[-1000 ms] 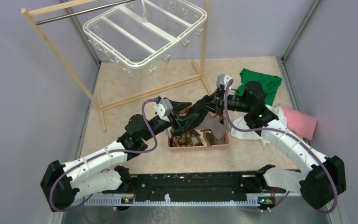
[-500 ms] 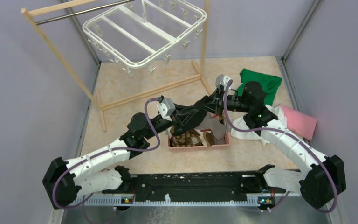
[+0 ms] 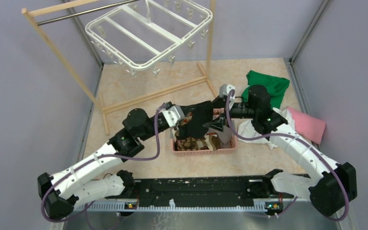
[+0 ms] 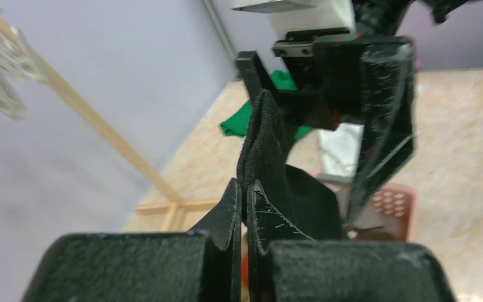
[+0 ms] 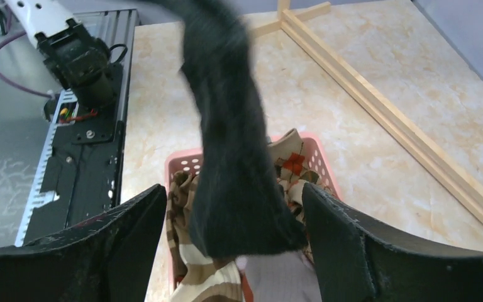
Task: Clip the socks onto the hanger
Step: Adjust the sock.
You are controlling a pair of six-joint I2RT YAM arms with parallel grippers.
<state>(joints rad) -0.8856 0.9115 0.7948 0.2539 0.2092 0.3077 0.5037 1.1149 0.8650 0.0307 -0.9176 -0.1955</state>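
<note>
A black sock (image 3: 197, 120) hangs over the pink basket (image 3: 203, 150) between my two arms. My left gripper (image 3: 186, 120) is shut on its upper edge; in the left wrist view the sock (image 4: 269, 135) stands pinched between the jaws (image 4: 246, 189). My right gripper (image 3: 215, 123) is open, and the sock (image 5: 229, 145) dangles loose between its spread fingers (image 5: 234, 192) without touching them. More socks lie in the basket: an argyle one (image 5: 292, 162), a brown-and-cream striped one (image 5: 192, 270), a pale one (image 5: 277, 280). The white hanger (image 3: 143, 68) hangs at the back left.
The hanger hangs from a wooden rack (image 3: 57, 50) whose foot bar (image 5: 383, 107) runs across the floor behind the basket. A green cloth (image 3: 268, 81), a white cloth (image 3: 256, 135) and a pink cloth (image 3: 309, 124) lie at the right. Walls close three sides.
My left gripper has shut on the black sock and my right gripper has opened and let go of it. The left arm has risen a little, over the basket.
</note>
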